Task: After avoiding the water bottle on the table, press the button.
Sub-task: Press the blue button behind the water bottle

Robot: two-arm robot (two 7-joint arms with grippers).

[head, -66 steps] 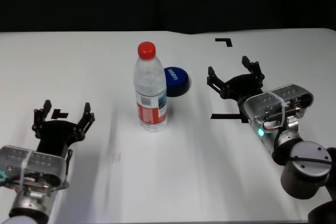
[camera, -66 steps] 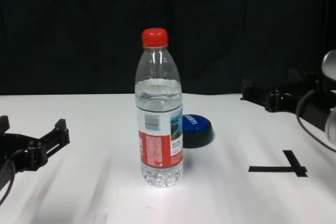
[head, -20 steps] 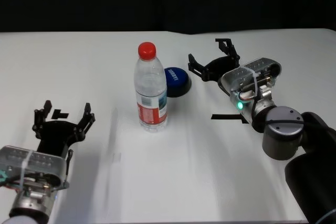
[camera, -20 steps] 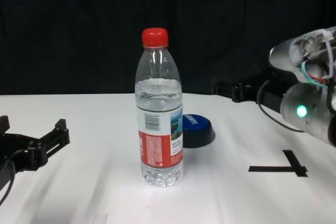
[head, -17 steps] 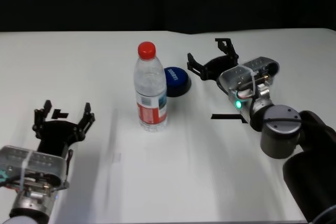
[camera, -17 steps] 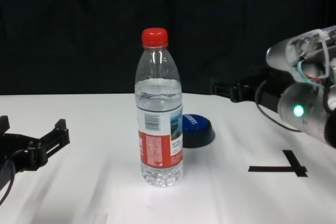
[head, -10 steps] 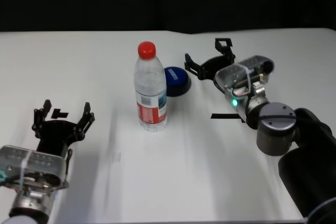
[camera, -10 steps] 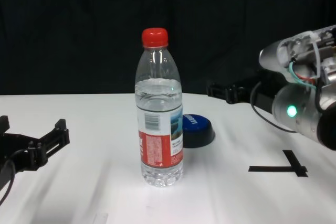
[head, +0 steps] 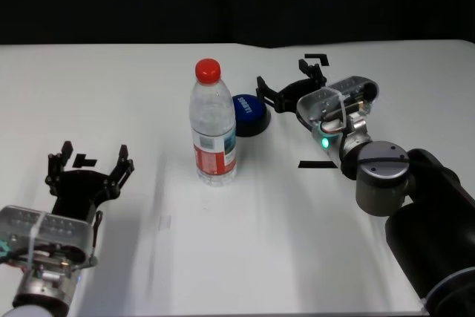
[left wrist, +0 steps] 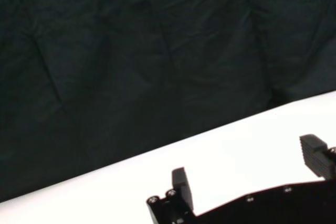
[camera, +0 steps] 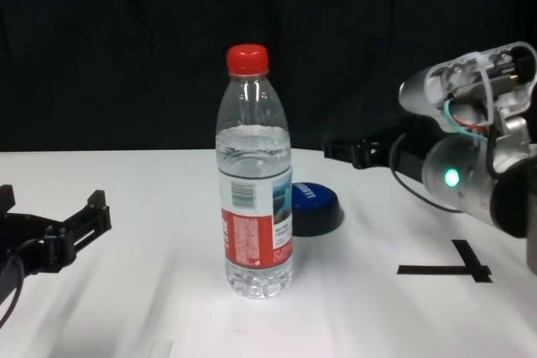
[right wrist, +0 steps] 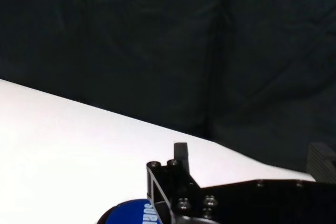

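Upright near the middle of the table [head: 245, 257] stands the water bottle [head: 213, 125], its red cap on and the label facing the robot. Just behind it and a little to its right lies the button [head: 249, 114], blue top up, partly hidden by the bottle in the chest view; the two look close but apart. The right gripper [head: 288, 88] hangs above the table just to the right of the button, clear of the bottle, with its fingers spread wide and nothing between them. From the right wrist view the button's blue edge [right wrist: 129, 212] shows just under one finger [right wrist: 180, 153], though whether that finger is touching it is hard to tell. The left gripper [head: 89, 164] sits parked at the near left of the table, well apart from the bottle, fingers likewise splayed and empty.
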